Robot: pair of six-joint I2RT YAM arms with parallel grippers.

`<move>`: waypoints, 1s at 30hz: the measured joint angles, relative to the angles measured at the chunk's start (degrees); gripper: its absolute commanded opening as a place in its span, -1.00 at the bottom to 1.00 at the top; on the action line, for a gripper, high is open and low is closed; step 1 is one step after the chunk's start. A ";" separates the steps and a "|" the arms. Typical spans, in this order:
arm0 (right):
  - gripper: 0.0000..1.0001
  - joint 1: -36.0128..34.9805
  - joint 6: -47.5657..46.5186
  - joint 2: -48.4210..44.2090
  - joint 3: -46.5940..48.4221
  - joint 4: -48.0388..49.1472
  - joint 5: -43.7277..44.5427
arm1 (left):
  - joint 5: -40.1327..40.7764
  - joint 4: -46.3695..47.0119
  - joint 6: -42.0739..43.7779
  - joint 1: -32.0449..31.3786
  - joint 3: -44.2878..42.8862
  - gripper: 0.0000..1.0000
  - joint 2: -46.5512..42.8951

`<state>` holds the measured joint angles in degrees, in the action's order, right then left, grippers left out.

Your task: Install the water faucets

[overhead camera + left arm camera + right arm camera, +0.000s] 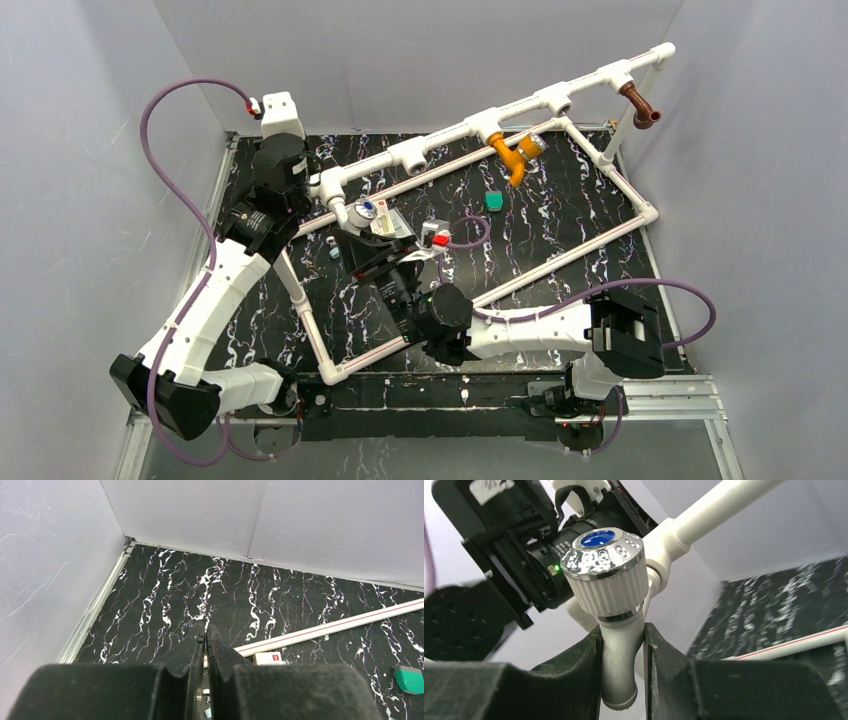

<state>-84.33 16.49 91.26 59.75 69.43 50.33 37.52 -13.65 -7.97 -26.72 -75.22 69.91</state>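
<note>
My right gripper is shut on the white faucet, on its spout below the ribbed knob with a chrome, blue-centred cap. The faucet's body meets the end fitting of the raised white pipe. In the top view the right gripper sits under that left fitting. The orange faucet hangs from a middle T-fitting. The reddish-brown faucet sits on the far right fitting. My left gripper is shut on nothing, close by the pipe's left end.
The white pipe frame lies across the black marbled mat, its raised bar running diagonally. A small teal piece lies inside the frame. Grey walls close in on the left, back and right. The left arm's wrist crowds the faucet.
</note>
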 measured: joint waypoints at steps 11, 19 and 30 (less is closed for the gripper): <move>-0.97 0.28 36.20 -0.44 -1.18 -2.64 3.10 | 0.00 -0.20 -0.04 -0.04 0.00 -0.90 -0.11; -0.75 0.61 42.66 -2.19 -2.19 -5.60 1.62 | 0.02 -0.35 -0.22 -0.42 0.04 -0.90 -0.33; 0.26 -0.11 45.03 -4.63 -4.17 -7.10 -2.99 | 0.02 -0.28 -0.31 -0.46 0.11 -0.90 -0.37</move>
<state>-84.44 61.52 86.63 55.57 62.33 47.33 37.54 -13.93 -8.27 -27.18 -75.11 69.54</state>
